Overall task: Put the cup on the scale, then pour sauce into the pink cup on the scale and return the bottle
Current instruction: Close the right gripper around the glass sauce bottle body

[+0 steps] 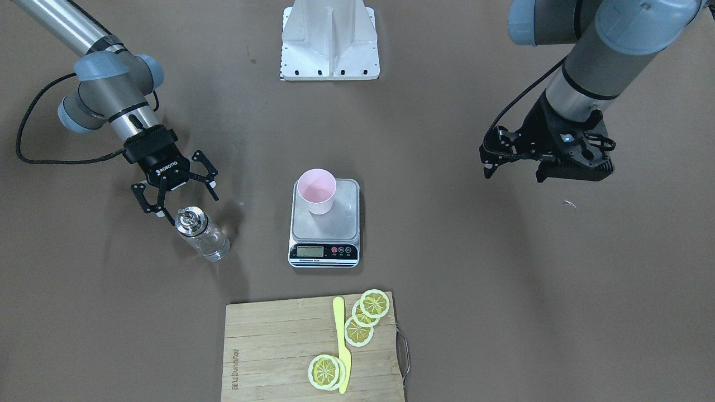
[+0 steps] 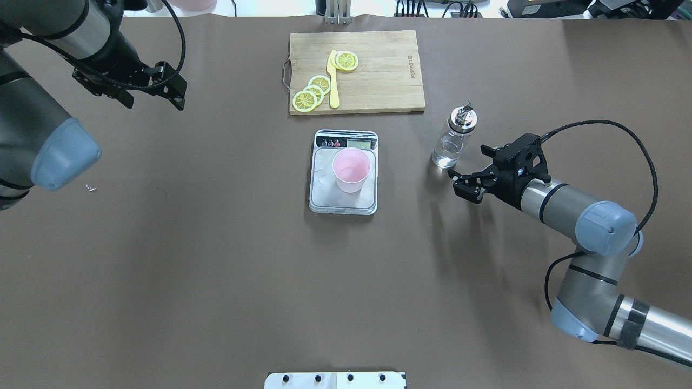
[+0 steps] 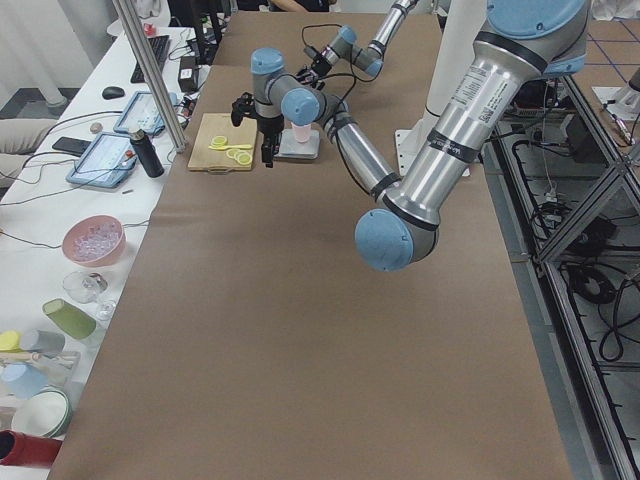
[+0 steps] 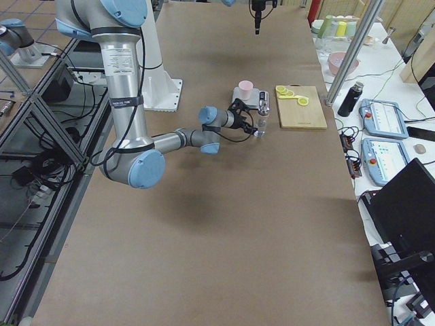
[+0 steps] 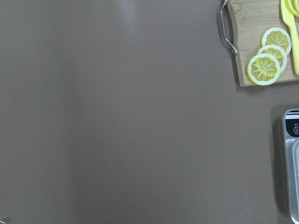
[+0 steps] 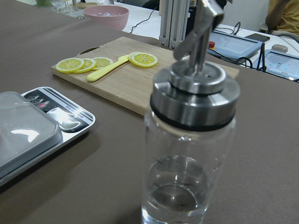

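Bottle (image 2: 456, 138) stands upright on the table, well to the side of the scale (image 1: 335, 226), with only a little sauce (image 6: 175, 198) at its base. Cup (image 1: 317, 191) sits on the platform, off-centre towards the robot. Right gripper (image 2: 469, 173) is spread wide just beside the bottle, not touching it. Left gripper (image 2: 154, 97) hangs far off, also spread.

Risks, as judged:
- A finger nudging the glass could topple the narrow, top-heavy bottle.
- Smooth glass may slip in a low or skewed grip.
- A stray stream could miss the small rim and wet the scale.
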Controlling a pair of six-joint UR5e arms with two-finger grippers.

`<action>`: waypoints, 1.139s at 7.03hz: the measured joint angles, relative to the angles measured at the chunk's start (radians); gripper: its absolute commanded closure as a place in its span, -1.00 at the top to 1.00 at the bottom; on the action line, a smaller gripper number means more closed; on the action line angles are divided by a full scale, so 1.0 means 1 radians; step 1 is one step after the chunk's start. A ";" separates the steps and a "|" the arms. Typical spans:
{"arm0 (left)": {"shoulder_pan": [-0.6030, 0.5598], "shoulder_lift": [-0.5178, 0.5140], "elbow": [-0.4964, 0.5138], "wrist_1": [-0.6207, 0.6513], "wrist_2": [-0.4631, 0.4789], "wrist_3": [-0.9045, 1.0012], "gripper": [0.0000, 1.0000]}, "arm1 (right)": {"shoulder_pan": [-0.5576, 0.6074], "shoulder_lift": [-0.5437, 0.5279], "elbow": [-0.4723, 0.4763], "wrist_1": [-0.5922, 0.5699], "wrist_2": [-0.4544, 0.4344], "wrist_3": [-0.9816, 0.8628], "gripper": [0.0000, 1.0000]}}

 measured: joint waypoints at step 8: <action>0.000 -0.001 -0.001 0.000 0.000 0.000 0.93 | -0.001 0.057 -0.085 0.048 -0.052 0.000 0.99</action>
